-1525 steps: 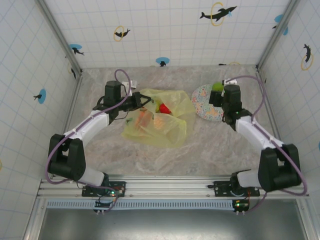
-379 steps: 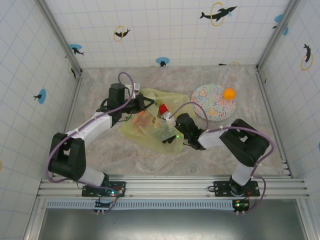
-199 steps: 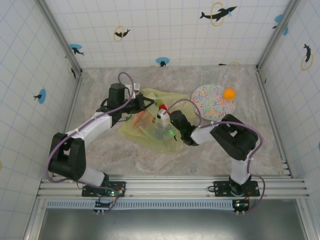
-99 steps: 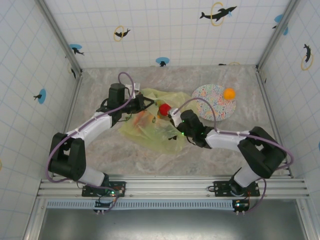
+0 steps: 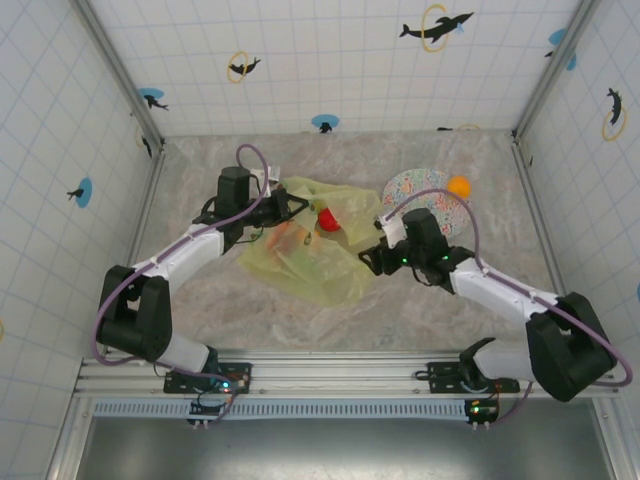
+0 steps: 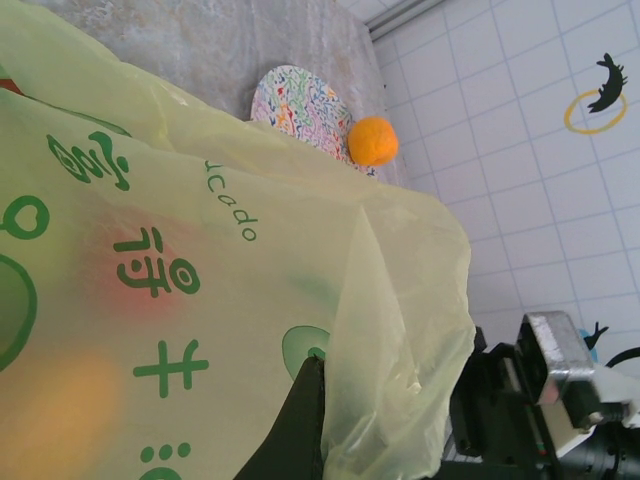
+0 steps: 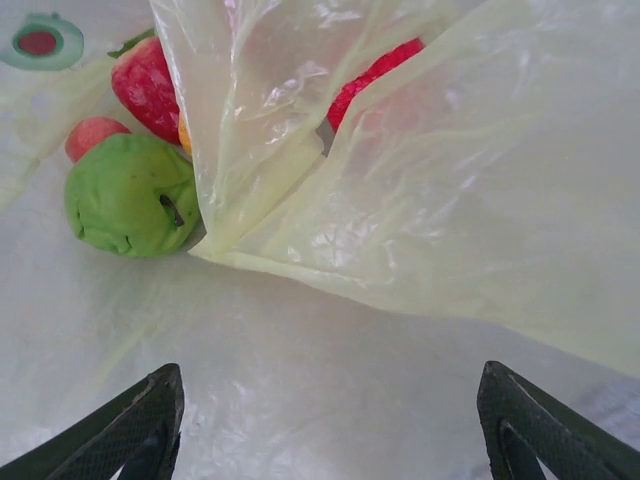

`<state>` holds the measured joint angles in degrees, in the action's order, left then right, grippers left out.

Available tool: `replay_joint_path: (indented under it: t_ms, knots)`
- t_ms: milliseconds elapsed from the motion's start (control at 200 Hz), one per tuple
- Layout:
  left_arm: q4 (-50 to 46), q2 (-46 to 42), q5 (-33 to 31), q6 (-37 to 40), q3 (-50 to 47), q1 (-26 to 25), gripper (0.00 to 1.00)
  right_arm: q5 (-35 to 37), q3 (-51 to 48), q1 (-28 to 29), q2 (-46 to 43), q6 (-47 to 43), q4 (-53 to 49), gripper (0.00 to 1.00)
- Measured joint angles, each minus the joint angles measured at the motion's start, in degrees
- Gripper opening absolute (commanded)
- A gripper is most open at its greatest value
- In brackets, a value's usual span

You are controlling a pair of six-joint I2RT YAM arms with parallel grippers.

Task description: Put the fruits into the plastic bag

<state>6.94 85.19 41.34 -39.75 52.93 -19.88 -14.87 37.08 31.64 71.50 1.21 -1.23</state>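
**Left gripper** [image 5: 289, 207]: clamped tight on the upper rim of the bag [image 5: 308, 250]. In the left wrist view, one dark finger [image 6: 298, 420] lies against the film, with a fold of film hanging just beside it. The rim is lifted on that side and the mouth faces right.

**Right gripper** [image 5: 369, 256]: jaws spread wide, with nothing between them. It sits low at the bag's right edge, pointing into the mouth. In the right wrist view, the fingers [image 7: 140, 425] sit at the bottom corners and bare film runs across the gap.

**Past the right fingers, inside the bag:**
- The green apple [image 7: 130, 196] rests on the lower film with its stem dimple facing the camera.
- The strawberry [image 7: 148, 84] is behind the apple and touches it.
- The small red fruit [image 7: 88, 135] is at the apple's upper left and touches it.
- A flap of film hangs down mid-frame. The red fruit [image 7: 375, 72] sits behind it and is seen partly through it.

**Left wrist view:** blurred red and orange patches show through the printed film. I cannot tell which fruits they are.

**Bag:** it lies crumpled on the table [image 5: 250, 310], left of centre, between the two grippers.

**Outside the bag:** the orange [image 5: 458, 186] sits on the far right rim of the plate [image 5: 420, 188], well apart from the bag. The right arm crosses the plate's near edge.
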Motion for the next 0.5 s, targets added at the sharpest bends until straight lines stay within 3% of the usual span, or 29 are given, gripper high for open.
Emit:
replay_joint_path:
  t_ms: [255, 500]
  knots:
    - [0.00, 0.00, 0.00, 0.00, 0.00, 0.00, 0.00, 0.31, 0.17, -5.35, -7.67, -0.55, -3.23, 0.85]
    - [0.00, 0.00, 0.00, 0.00, 0.00, 0.00, 0.00, 17.94, 5.81, -8.52, -7.13, 1.01, -3.78, 0.95]
